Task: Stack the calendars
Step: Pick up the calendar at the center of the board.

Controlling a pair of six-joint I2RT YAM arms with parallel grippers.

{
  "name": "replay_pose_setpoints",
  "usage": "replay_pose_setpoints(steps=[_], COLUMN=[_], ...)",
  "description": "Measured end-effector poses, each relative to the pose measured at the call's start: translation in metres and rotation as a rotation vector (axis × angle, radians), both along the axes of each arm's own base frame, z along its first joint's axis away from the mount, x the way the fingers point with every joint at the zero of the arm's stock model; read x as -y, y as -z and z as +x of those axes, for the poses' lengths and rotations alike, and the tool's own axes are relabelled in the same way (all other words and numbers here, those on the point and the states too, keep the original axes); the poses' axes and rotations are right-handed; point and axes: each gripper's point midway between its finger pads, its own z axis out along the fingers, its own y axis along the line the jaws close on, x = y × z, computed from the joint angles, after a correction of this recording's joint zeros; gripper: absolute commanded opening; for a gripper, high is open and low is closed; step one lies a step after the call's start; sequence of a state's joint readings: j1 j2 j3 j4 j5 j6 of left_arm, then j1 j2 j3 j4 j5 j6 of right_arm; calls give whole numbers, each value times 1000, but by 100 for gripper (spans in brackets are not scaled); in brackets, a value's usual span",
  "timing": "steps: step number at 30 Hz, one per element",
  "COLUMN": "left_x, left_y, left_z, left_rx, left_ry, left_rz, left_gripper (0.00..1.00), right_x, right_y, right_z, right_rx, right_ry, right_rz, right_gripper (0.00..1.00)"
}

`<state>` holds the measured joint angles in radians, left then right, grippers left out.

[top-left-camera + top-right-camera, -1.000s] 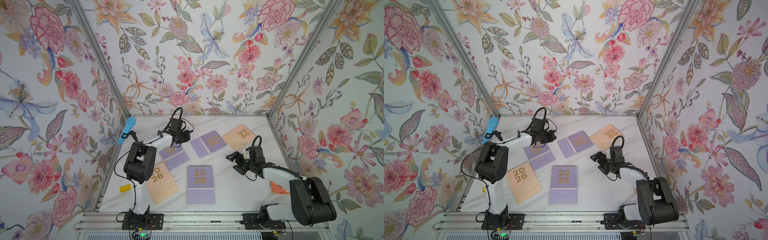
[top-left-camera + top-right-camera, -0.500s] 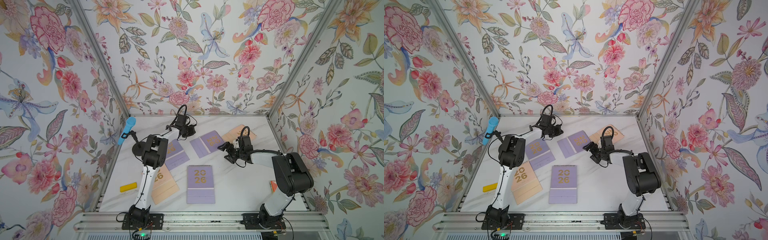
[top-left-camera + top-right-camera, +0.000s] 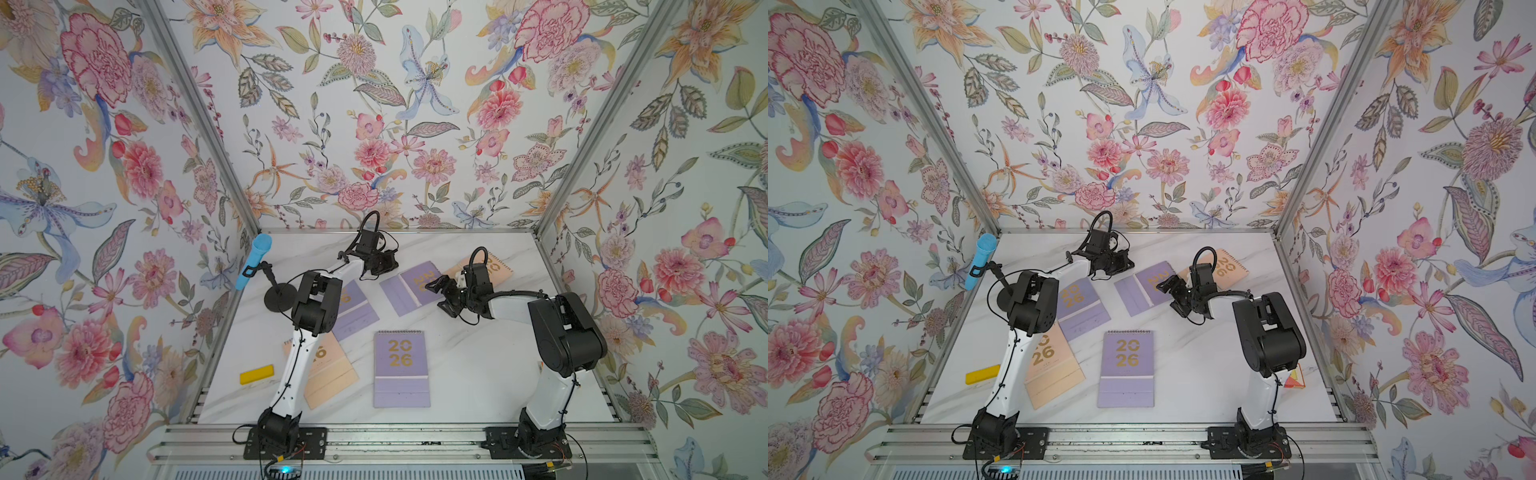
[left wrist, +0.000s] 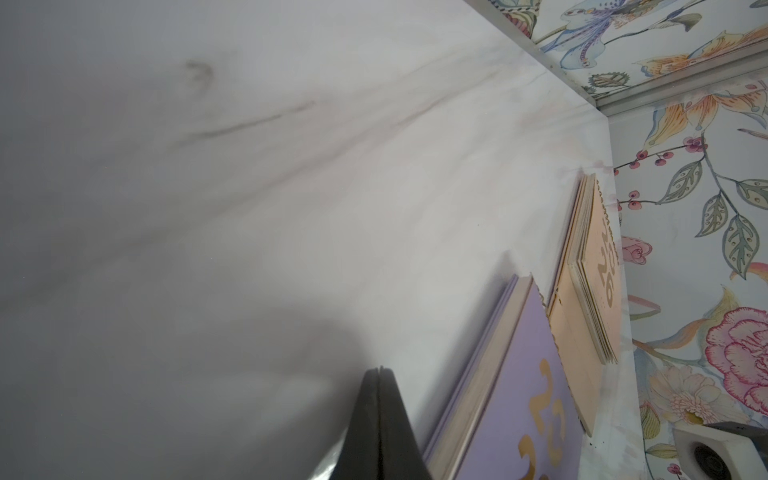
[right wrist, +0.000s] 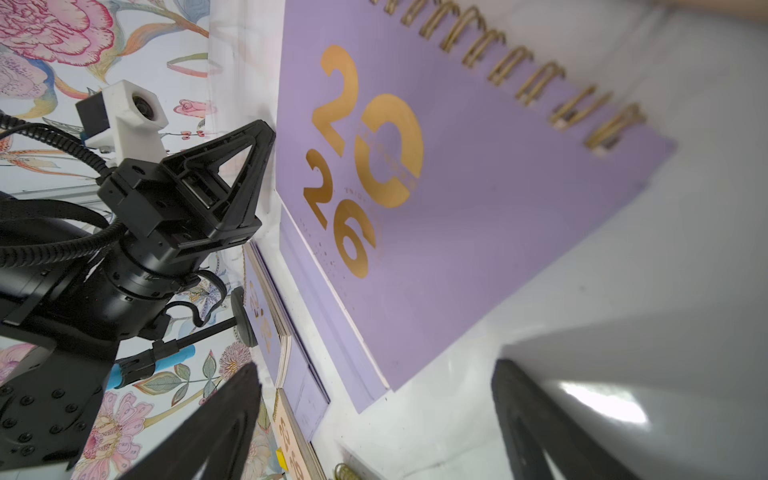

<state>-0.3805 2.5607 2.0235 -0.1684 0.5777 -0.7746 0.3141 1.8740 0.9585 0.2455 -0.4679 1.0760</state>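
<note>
Calendars [image 3: 401, 368] lie spread on the marbled table [image 3: 478, 374], five of them in both top views, each with a gold "2026". The front lavender calendar [image 3: 1127, 370] serves as the mark: it lies flat, touching nothing, its spiral edge toward the back wall. Just beside it, on the left arm's side, lies a peach calendar [image 3: 332, 374], partly under that arm. Behind the peach one, and meeting its top corner, is a second lavender calendar [image 3: 355, 309], also partly hidden by the arm. Farther back from the mark, slightly toward the right arm's side, lies the rear lavender calendar [image 3: 409, 286]. The far peach calendar [image 3: 496, 266] is just beside it, nearer the right wall.

The left gripper [image 3: 386, 264] is well behind the mark, near the rear lavender calendar's far edge. In the left wrist view its fingers [image 4: 390, 415] are pressed together with nothing between them, low over bare table. The right gripper [image 3: 437, 295] is spread wide and holds nothing, at the rear lavender calendar's nearer corner. In the right wrist view that cover lies ahead of its fingers [image 5: 224, 424].

A yellow block [image 3: 257, 374] lies well off the mark on the left arm's side. A card box [image 3: 1295, 377] sits well off on the other side, mostly hidden behind the right arm.
</note>
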Motion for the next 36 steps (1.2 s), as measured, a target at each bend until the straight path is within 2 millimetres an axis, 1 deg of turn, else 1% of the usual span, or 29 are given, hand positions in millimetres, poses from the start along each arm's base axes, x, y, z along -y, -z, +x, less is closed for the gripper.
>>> replay_pose_setpoints(steps=[5,9,15,19,23,30,36], left_x=[11,15,1,-7,-8,-14,-21], left_y=[0,1,2,2,1,1,0], left_z=[-7,-10,-4,-2,-2,-1,-4], left_rx=[-3,-6,28,37,39,40,29], left_ry=[24,34,4,-13,-16,-28,-45], left_rz=[-4,-8,-13,-9,-11,-8,2], left_gripper=[0,0,0,0,0,0,0], right_x=[-4,-13,-25,-32,-34,-36,-38], right_y=[-1,-3,-4,-4,-4,-15,-25], right_z=[8,20,29,29,29,35,40], right_rx=[23,59,83,85,89,136,174], right_ry=[4,-19,-50,-67,-69,-49,-40], right_rz=[20,62,96,95,99,142,165], right_gripper=[89,87,80,74,68,60,48])
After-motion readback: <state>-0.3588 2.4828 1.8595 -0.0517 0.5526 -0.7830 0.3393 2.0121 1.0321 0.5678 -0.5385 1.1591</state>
